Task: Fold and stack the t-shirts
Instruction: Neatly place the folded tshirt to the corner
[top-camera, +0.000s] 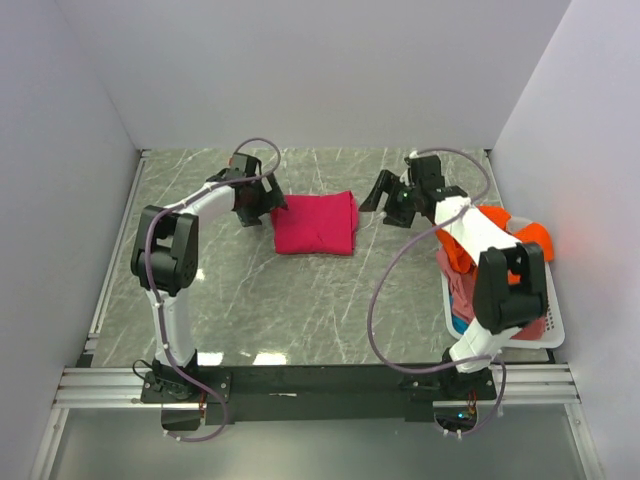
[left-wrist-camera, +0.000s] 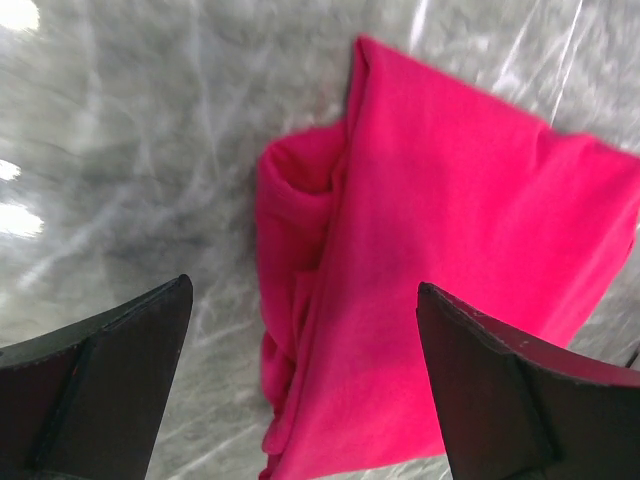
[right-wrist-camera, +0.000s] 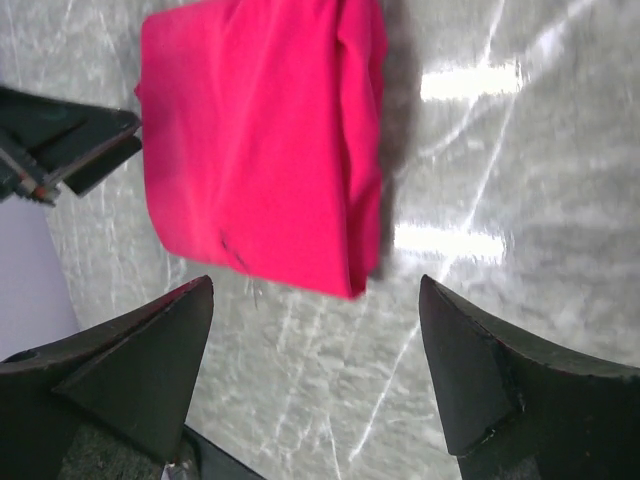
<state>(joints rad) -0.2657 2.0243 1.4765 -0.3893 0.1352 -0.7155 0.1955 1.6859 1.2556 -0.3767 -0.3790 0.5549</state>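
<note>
Both spread wide and empty, the left pincer (top-camera: 266, 203) and right pincer (top-camera: 386, 202) flank a folded crimson t-shirt (top-camera: 315, 222) mid-frame on the counter (top-camera: 300, 300); an orange t-shirt (top-camera: 530, 238) tops the basket (top-camera: 556, 336).

Checked all three views for lettering, labels, brand marks, numbers and signs; found none legible.
</note>
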